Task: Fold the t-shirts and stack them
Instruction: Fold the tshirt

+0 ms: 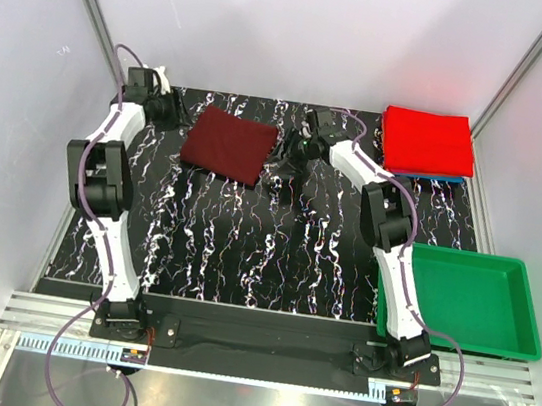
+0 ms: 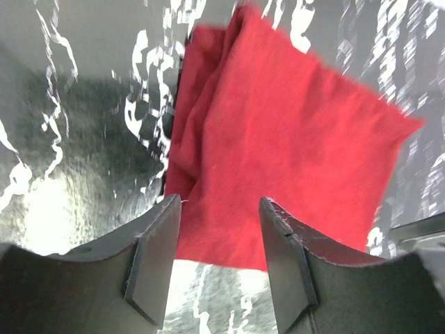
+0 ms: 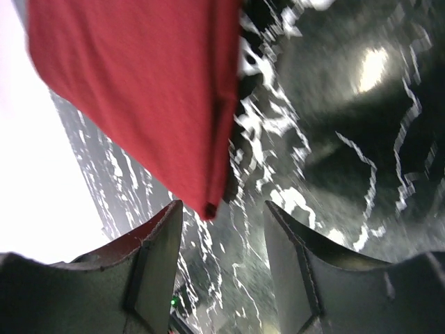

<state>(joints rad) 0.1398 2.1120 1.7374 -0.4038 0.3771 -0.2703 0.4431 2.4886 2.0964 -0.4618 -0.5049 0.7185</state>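
A dark maroon t-shirt [image 1: 229, 145] lies folded into a flat rectangle at the back of the black marbled table [image 1: 246, 240]. My left gripper [image 1: 173, 112] hovers just off its left edge, open with nothing between the fingers. In the left wrist view the cloth [image 2: 278, 139] lies just past the left gripper [image 2: 220, 202]. My right gripper [image 1: 290, 150] sits beside the shirt's right edge, also open and empty. The right wrist view has a corner of the shirt [image 3: 139, 90] hanging just ahead of the right gripper [image 3: 224, 207]. A bright red folded t-shirt [image 1: 426, 141] rests at the back right on a blue one [image 1: 438, 176], seen as a thin edge.
A green plastic tray [image 1: 524, 309] stands at the right front, partly over the table's edge. White walls close in the back and both sides. Both arm bases are bolted to the near rail.
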